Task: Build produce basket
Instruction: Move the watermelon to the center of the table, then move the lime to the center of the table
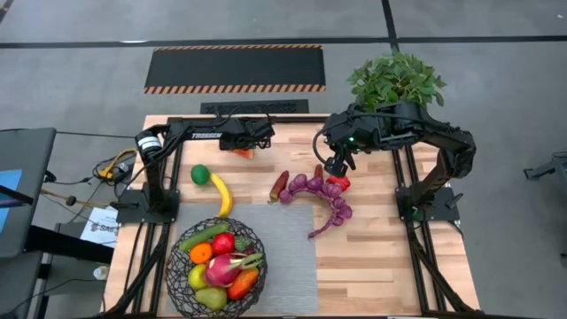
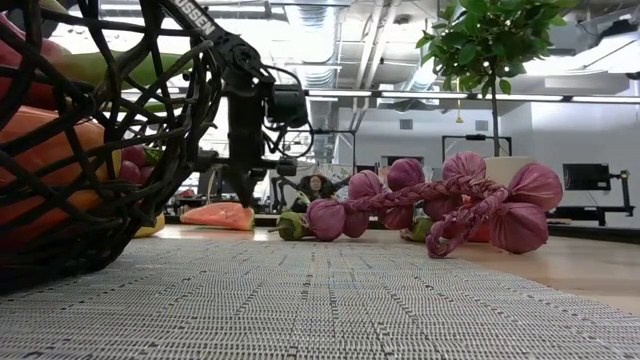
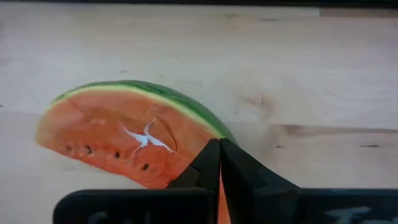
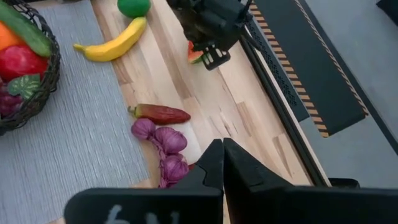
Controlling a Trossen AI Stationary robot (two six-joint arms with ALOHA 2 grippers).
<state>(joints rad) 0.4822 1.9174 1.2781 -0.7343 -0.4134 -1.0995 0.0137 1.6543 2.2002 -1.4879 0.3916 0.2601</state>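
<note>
A watermelon slice (image 3: 124,130) lies flat on the wooden table near its far edge (image 1: 244,152). My left gripper (image 3: 219,146) is shut, with its tips over the slice's rind end, pointing down (image 2: 243,195). My right gripper (image 4: 222,146) is shut and hovers above a braid of purple bulbs (image 1: 323,199) at mid-table; a small red fruit (image 1: 339,183) lies beside the braid. The black wire basket (image 1: 173,266) stands on a grey mat (image 1: 292,257) at the near left and holds several fruits. A banana (image 1: 221,195), a green fruit (image 1: 200,175) and a red chili (image 1: 279,186) lie loose. My left gripper's shut fingertips (image 3: 211,158) stand over the watermelon slice's rind end (image 3: 205,121), coming from above. I cannot tell whether they touch it. The slice lies flat on the table.
A leafy plant (image 1: 394,80) stands at the table's far right corner, behind the right arm. The braid (image 2: 440,200) and chili (image 4: 163,114) lie between the two grippers. Bare wood shows on the table's near right part.
</note>
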